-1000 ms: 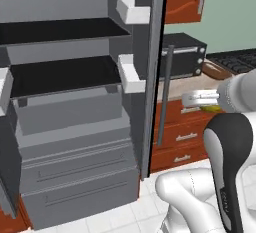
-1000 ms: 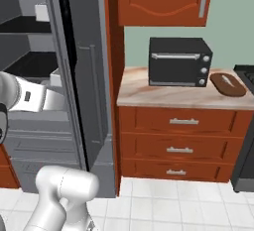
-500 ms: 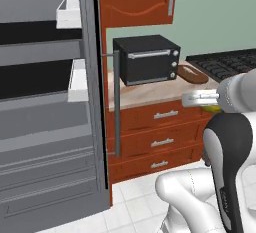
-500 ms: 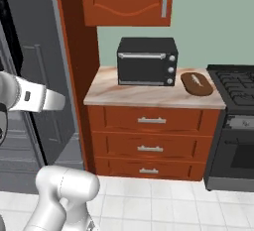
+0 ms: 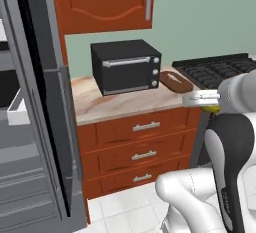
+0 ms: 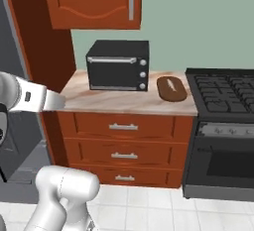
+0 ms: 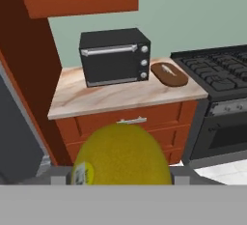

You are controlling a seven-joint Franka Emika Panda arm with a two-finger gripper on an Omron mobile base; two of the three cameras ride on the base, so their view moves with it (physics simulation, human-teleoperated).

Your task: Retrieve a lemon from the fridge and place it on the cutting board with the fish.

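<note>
In the left base view, the gripper is level with the counter's front edge, with the lemon showing as a yellow sliver at it; beyond, the cutting board lies on the countertop just right of the toaster oven, and the fridge stands open at the left. In the right base view, the fish lies pale on the board beside the stove. In the hand view, the jaws stand partly apart, clamped on the lemon, which sits large and yellow at the bottom centre.
</note>
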